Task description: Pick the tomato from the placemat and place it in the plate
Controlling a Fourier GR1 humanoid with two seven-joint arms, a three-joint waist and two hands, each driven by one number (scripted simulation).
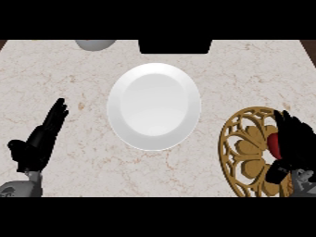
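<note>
The plate [154,106] lies at the middle of the counter [256,74], white and bare; the placemat [246,152], a golden openwork round, lies at the counter's near right corner, well apart from the plate's right rim; the tomato [274,144] shows against the placemat, only a red sliver of it showing; the right hand [298,146] is over it, fingers still open and stretched out past the tomato, hiding most of it, though whether it is lifted off the mat cannot be told; the left hand [42,136] rests near the counter's near left corner, fingers straight and pointing up, holding nothing; at the far edge stand a grey round thing [95,44], toward the left, and a black block [174,46], at the middle, behind the plate.
</note>
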